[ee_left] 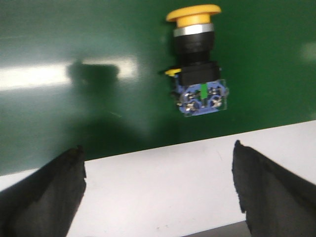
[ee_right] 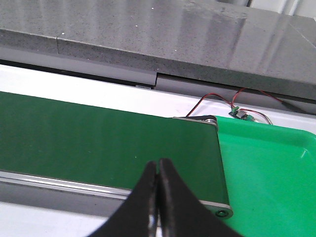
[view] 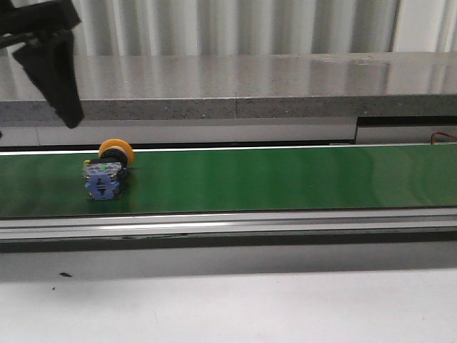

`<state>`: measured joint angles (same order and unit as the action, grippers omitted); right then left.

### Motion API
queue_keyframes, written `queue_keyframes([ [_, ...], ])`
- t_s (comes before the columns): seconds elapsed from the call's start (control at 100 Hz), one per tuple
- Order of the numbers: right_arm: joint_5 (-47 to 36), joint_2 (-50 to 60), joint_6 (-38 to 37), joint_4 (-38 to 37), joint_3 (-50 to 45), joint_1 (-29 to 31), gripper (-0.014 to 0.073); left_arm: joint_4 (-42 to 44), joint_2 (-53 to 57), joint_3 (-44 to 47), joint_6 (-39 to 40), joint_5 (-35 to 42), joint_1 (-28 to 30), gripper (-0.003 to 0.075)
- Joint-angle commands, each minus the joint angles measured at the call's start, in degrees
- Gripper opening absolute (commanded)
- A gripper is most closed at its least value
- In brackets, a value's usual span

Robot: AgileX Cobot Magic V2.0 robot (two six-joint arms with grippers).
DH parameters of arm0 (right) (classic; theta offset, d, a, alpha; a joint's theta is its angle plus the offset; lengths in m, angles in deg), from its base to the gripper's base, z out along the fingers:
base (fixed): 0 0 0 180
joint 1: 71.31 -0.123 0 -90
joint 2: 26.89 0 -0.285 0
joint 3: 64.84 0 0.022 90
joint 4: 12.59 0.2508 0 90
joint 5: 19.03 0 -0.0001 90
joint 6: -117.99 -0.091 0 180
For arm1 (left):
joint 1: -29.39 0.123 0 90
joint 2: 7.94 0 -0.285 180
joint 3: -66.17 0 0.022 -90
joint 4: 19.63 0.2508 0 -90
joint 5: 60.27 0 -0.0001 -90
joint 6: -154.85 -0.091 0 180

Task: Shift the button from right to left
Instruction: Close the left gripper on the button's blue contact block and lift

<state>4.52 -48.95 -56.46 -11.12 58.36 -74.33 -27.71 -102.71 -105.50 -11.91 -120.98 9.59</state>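
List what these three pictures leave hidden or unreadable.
- Front view: the button is too small to read its markings; the left claw is cut by the frame edge.
- Left wrist view: the button's far side faces the green belt.
- Right wrist view: the tray is cut off at the edge.

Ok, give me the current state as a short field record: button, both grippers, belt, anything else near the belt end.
button: push-button switch with yellow cap, lying on its side on the belt's left part, untouched
conveyor belt: green
left gripper: open, above the button, fingers apart and holding nothing
right gripper: shut, empty, held back in front of the belt's right end
tray: bright green, just past the belt's right end
wiring: red and black leads behind the tray
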Motion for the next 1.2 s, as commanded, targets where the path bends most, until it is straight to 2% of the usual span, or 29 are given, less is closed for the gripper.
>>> queue_keyframes([
  [0.0,-4.81,-0.38,0.35,-0.32,1.4,-0.18,-0.0068,0.31,-0.59,-3.58,2.74,0.3,-2.46,0.058],
  [0.17,-4.81,-0.38,0.35,-0.32,1.4,-0.18,-0.0068,6.41,-4.31,-5.56,8.92,0.43,-4.84,0.058],
  [0.54,-4.81,-0.38,0.35,-0.32,1.4,-0.18,-0.0068,9.09,-10.19,-5.79,12.21,3.41,-4.73,0.058],
  [0.65,-4.81,-0.38,0.35,-0.32,1.4,-0.18,-0.0068,9.23,-11.52,-5.79,12.21,3.41,-4.73,0.0558],
  [0.75,-4.81,-0.38,0.35,-0.32,1.4,-0.18,-0.0068,10.0,-11.77,-5.79,12.45,3.41,-4.73,0.0472],
  [0.88,-4.81,-0.38,0.35,-0.32,1.4,-0.18,-0.0068,10.98,-11.77,-5.79,12.45,2.66,-4.73,0.0256],
  [0.97,-4.81,-0.38,0.35,-0.32,1.4,-0.18,-0.0068,11.2,-11.77,-5.79,12.45,2.3,-4.73,0.0165],
  [1.04,-4.81,-0.38,0.35,-0.32,1.4,-0.18,-0.0068,11.44,-11.77,-5.79,12.45,2.0,-4.73,0.0131],
  [1.19,-4.81,-0.38,0.35,-0.32,1.4,-0.18,-0.0068,11.57,-11.77,-7.05,12.45,0.26,-4.73,0.0128],
])
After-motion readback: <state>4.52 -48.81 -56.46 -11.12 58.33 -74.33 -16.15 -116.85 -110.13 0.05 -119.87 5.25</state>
